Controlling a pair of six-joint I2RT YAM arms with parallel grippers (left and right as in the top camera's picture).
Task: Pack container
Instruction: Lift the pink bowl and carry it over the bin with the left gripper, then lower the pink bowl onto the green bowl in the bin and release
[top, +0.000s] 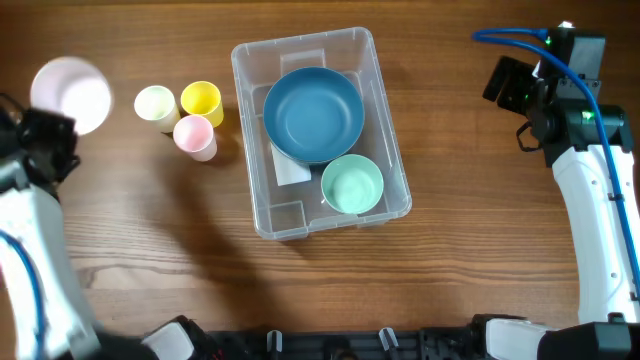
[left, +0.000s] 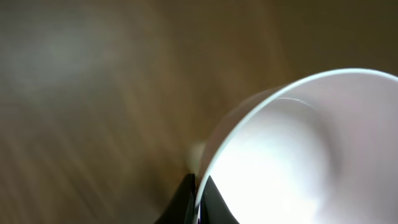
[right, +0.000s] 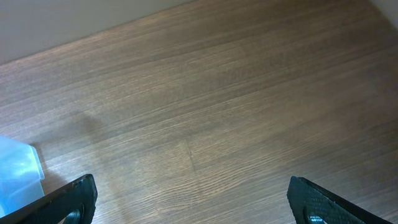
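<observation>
The left tool (left: 196, 190) pinches the rim of a pale pink bowl (left: 298, 162); the right tool (right: 193, 202) stands wide, empty. The container (top: 388, 130) at worktop centre holds two bowls (top: 313, 113) — three cups (top: 201, 102) at its nine o'clock wait outside.

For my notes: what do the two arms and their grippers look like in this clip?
The left arm and right arm both have white link shells, black joints and blue cable, which loops openly near the right wrist. The right arm also shows a small green light. The left gripper and right gripper have black fingers.
</observation>
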